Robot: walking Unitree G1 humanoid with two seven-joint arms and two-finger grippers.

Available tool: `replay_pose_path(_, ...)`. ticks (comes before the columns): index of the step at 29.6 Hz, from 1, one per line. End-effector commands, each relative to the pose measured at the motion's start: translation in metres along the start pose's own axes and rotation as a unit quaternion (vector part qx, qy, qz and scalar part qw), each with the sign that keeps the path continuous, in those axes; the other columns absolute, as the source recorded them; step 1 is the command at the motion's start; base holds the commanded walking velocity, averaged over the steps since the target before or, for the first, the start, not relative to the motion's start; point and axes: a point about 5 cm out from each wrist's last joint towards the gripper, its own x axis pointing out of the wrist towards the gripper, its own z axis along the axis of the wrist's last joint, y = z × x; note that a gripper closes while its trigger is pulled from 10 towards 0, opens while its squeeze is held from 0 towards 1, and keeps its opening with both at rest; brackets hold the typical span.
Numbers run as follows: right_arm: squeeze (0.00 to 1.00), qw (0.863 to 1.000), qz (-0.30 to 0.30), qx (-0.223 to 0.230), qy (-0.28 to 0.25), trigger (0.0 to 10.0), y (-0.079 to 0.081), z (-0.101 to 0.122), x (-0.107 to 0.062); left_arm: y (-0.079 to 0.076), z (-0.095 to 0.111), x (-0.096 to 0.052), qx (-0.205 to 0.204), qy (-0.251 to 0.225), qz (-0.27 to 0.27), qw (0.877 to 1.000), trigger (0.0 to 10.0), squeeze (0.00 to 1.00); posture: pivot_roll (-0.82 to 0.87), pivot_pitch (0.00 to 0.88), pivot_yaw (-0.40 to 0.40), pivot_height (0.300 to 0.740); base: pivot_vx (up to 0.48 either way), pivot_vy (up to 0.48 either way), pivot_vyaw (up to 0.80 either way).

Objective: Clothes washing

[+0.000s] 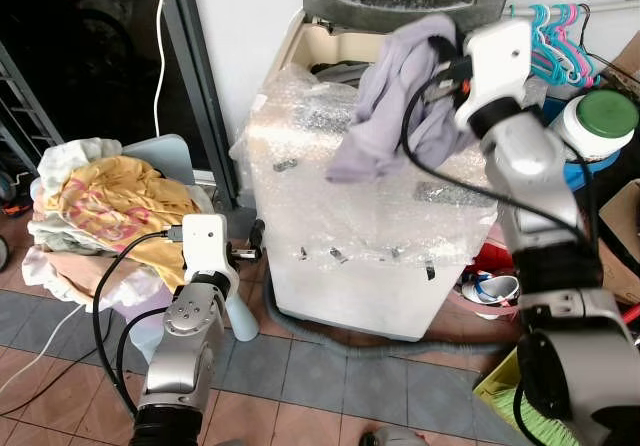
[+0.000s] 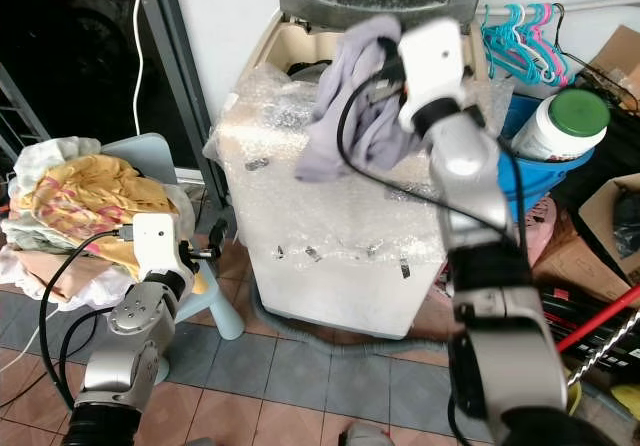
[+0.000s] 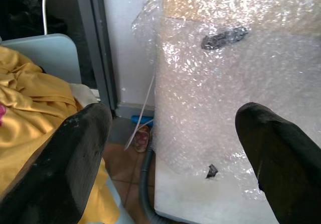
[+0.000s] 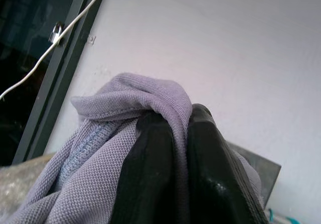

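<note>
While the heap of yellow and white laundry [image 1: 105, 211] waits on the pale blue chair [image 1: 165, 156], the left gripper [image 3: 165, 148] hangs low beside it, fingers spread wide and empty. Further right, the right gripper [image 4: 173, 148] pinches the grey garment [image 1: 385, 106] above the bubble-wrapped washing machine [image 1: 370, 236]. The garment droops lengthwise, tail down, so loading looks underway: next, carry it back over the tub opening [image 1: 340, 66] and release.

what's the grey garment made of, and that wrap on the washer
The grey garment, pinched in the right gripper, looks like a soft matte knit, likely cotton piqué: a fine textured weave and a stitched hem show. The wrap over the washer looks like clear plastic bubble wrap: glossy, with rows of small bubbles.
</note>
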Motion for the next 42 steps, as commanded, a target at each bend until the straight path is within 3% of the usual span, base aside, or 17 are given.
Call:
replay_pose_path(1,0.0,0.999,0.013,-0.01,-0.03,10.0,-0.001,0.014,0.011,0.003,0.001,0.001,0.001,-0.001,0.006,1.0,10.0,0.0,-0.02,0.0,-0.003,0.74,0.315,0.0,0.0)
replay_pose_path(12,0.0,0.996,0.055,-0.028,-0.066,10.0,0.011,0.025,0.027,0.001,0.0,0.0,-0.004,-0.001,0.011,1.0,10.0,0.0,-0.02,0.0,-0.012,0.74,0.352,0.0,0.0)
replay_pose_path(19,0.0,0.996,-0.001,-0.011,-0.086,10.0,-0.007,0.038,0.038,-0.001,-0.001,0.002,-0.004,0.001,0.006,1.0,10.0,0.0,-0.02,0.0,-0.014,0.74,0.4,0.0,0.0)
replay_pose_path(26,0.0,0.997,0.0,-0.025,-0.077,10.0,0.003,0.03,0.038,-0.002,-0.001,0.003,-0.006,-0.004,0.009,1.0,10.0,0.0,-0.02,0.0,-0.019,0.74,0.178,0.0,0.0)
replay_pose_path(27,0.06,0.999,-0.015,-0.019,-0.045,10.0,0.001,0.021,0.037,-0.002,0.0,0.003,-0.006,-0.008,0.012,1.0,10.0,0.0,-0.02,0.0,-0.02,0.74,0.0,0.0,0.0)
replay_pose_path(28,0.06,0.999,-0.021,-0.016,-0.031,10.0,0.0,0.016,0.037,-0.002,0.001,0.003,-0.006,-0.009,0.013,1.0,10.0,0.0,-0.02,0.0,-0.02,0.74,0.0,0.0,0.0)
replay_pose_path(29,1.0,0.999,-0.04,-0.003,0.014,10.0,-0.002,0.003,0.035,-0.001,0.0,0.002,-0.005,-0.005,0.016,1.0,10.0,0.0,-0.02,0.0,-0.021,0.74,0.0,0.0,0.0)
replay_pose_path(30,1.0,0.995,-0.062,0.019,0.071,10.0,-0.004,-0.015,0.03,0.0,-0.002,0.002,-0.005,0.0,0.02,1.0,10.0,0.0,-0.02,0.0,-0.021,0.74,0.0,0.0,0.0)
replay_pose_path(31,1.0,0.995,-0.062,0.019,0.071,10.0,-0.004,-0.015,0.03,0.0,-0.002,0.002,-0.005,0.0,0.02,1.0,10.0,0.0,-0.02,0.0,-0.021,0.74,0.0,0.0,0.0)
replay_pose_path(32,1.0,0.991,-0.072,0.038,0.104,10.0,-0.005,-0.027,0.025,0.0,-0.002,0.002,-0.006,0.001,0.02,1.0,10.0,0.0,-0.02,0.0,-0.021,0.74,0.0,0.0,0.0)
replay_pose_path(37,1.0,0.994,-0.053,0.023,0.088,10.0,0.001,-0.03,0.018,0.0,-0.002,0.002,-0.006,0.002,0.019,1.0,10.0,0.0,-0.02,0.0,-0.021,0.74,0.0,0.0,0.0)
replay_pose_path(42,1.0,0.993,-0.049,0.044,0.098,10.0,0.005,-0.041,0.007,0.0,-0.003,0.003,-0.007,0.007,0.02,1.0,10.0,0.0,-0.03,0.0,-0.017,0.74,0.0,0.0,0.0)
